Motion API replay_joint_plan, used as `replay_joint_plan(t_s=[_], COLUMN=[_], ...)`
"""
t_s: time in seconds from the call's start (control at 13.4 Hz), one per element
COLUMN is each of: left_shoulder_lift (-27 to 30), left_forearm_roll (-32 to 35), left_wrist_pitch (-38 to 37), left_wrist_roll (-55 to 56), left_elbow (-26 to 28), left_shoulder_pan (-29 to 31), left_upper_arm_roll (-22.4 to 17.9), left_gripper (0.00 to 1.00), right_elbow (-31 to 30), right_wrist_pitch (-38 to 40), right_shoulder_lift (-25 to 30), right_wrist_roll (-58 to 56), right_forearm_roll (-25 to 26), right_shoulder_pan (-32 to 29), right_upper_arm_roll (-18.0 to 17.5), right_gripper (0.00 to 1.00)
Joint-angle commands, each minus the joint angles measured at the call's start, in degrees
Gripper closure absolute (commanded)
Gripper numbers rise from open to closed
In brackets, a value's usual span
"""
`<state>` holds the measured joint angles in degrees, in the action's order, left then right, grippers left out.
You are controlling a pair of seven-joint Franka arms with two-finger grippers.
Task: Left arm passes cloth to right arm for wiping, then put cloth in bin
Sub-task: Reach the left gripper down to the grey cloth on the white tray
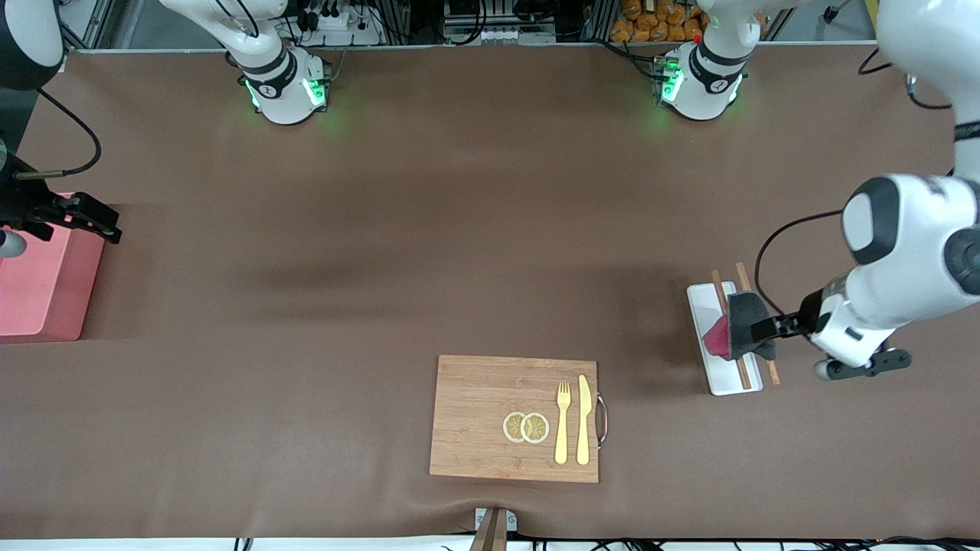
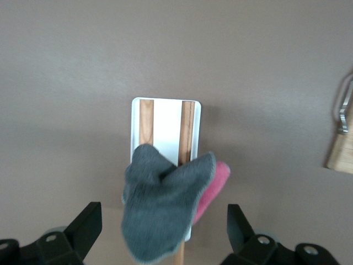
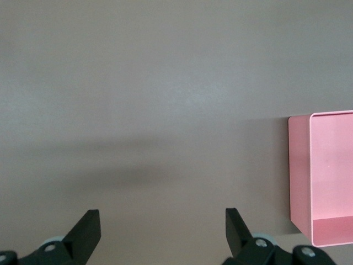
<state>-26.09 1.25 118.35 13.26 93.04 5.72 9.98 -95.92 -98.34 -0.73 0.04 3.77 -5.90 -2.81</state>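
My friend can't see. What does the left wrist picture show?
A grey cloth with a pink edge lies on a white tray that holds two wooden sticks, on a brown table. The open left gripper hangs over it, one black finger on each side of the cloth.

I am counting one dark charcoal fuzzy cloth (image 1: 746, 325), one white oblong tray (image 1: 716, 375), two brown wooden sticks (image 1: 741, 269), one salmon-pink rectangular plastic bin (image 1: 42, 295), one wooden board (image 1: 478, 417), two round lemon slices (image 1: 527, 427), one yellow fork (image 1: 563, 421) and one yellow knife (image 1: 583, 421).
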Motion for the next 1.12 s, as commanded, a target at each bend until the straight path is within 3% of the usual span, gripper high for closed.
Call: replay_joint_plan(t_s=[0.0,0.22,0.52,1.04], left_shoulder_lift=[-1.8,-3.7,-4.1,-4.3], left_forearm_roll=[4.7,7.3,6.8,6.8], left_wrist_pitch=[0.4,0.6,0.7,0.7], left_wrist_roll=[0.3,0.6,0.7,0.6], left_elbow=[-1.0,-1.5,-1.5,-1.5], left_shoulder_pan=[-0.4,-0.5,-0.4,-0.4], left_upper_arm_roll=[-0.1,0.1,0.1,0.2], left_gripper=[0.03,0.20,0.38,0.73], right_elbow=[1.1,1.2,2.4,2.4], right_wrist_pitch=[1.4,3.4,6.3,11.2], right_shoulder_lift=[-1.2,-2.1,-4.2,-5.3], right_wrist_roll=[8.4,21.6,24.9,38.5], right_forearm_roll=[0.3,0.1,-6.0,-9.8], right_shoulder_pan=[0.1,2.8,2.4,3.7], right_upper_arm_roll=[-0.9,-1.1,-1.1,-1.1], right_gripper=[0.00,0.00,0.00,0.00])
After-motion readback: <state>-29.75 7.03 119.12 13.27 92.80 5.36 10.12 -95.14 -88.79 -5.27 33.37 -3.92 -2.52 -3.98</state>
